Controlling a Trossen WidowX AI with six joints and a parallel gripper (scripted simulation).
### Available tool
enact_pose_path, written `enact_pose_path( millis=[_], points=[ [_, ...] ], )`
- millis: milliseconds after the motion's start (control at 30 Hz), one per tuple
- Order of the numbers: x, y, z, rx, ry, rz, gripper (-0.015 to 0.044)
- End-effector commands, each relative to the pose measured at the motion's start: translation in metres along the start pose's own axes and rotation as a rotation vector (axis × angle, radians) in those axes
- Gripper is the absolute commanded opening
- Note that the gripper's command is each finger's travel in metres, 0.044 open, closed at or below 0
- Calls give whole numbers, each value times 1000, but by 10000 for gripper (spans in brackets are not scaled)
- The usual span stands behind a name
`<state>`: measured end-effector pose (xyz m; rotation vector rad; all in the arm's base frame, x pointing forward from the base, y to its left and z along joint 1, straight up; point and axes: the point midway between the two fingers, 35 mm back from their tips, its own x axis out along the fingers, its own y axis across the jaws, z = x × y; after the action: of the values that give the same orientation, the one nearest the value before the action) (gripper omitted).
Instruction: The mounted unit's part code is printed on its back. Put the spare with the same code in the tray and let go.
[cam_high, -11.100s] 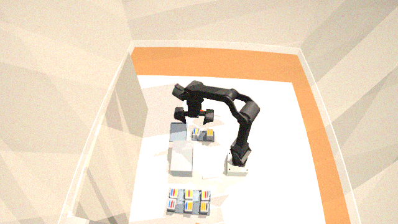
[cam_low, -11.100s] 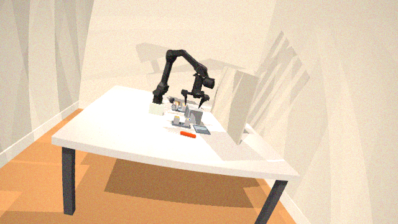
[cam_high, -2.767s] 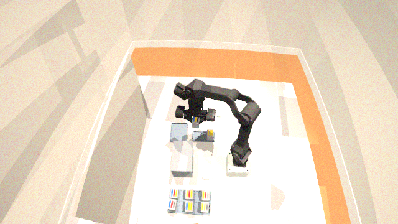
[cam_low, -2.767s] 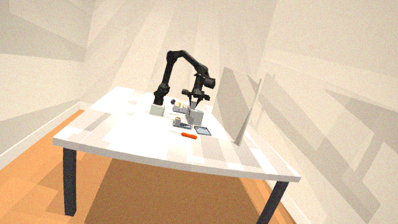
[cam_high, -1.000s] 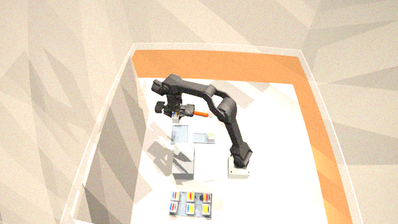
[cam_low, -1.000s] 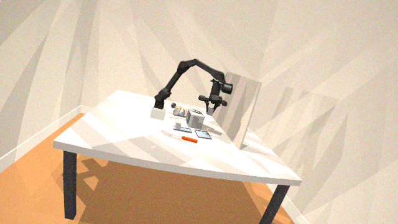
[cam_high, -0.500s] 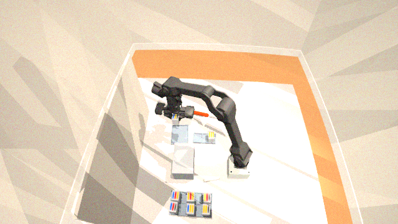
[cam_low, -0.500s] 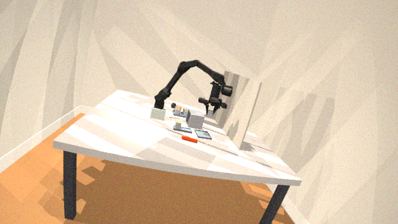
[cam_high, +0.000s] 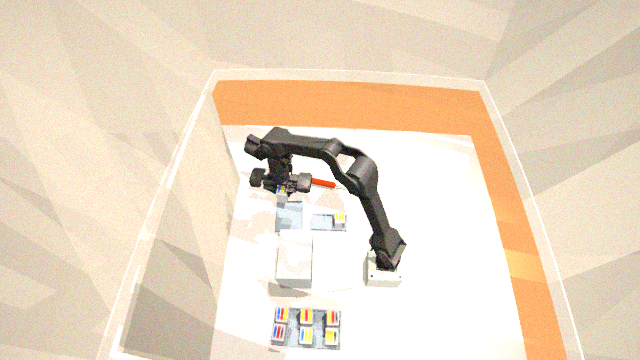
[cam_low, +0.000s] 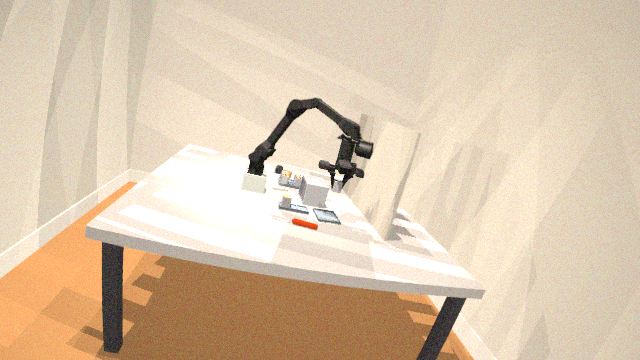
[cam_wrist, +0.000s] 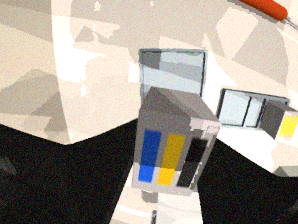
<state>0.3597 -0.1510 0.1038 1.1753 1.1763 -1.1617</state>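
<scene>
My gripper is shut on a grey block and holds it in the air. Its face shows blue, yellow and black stripes in the wrist view. A square pale-blue tray has no block in it; the held block hides its near edge in the wrist view. A narrow tray beside it bears a block with yellow stripes. A rack holds several striped blocks. Which block is the mounted unit is not certain.
A large grey box stands between the square tray and the rack. A red-handled screwdriver lies near the trays. A tall pale panel rises at the table's side.
</scene>
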Motion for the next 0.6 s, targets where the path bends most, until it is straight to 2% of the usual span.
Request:
enact_pose_path(
  millis=[0,567],
  points=[
    [8,-2,-1,7,8,-10,0],
    [24,-1,-1,7,8,-10,0]
  ],
)
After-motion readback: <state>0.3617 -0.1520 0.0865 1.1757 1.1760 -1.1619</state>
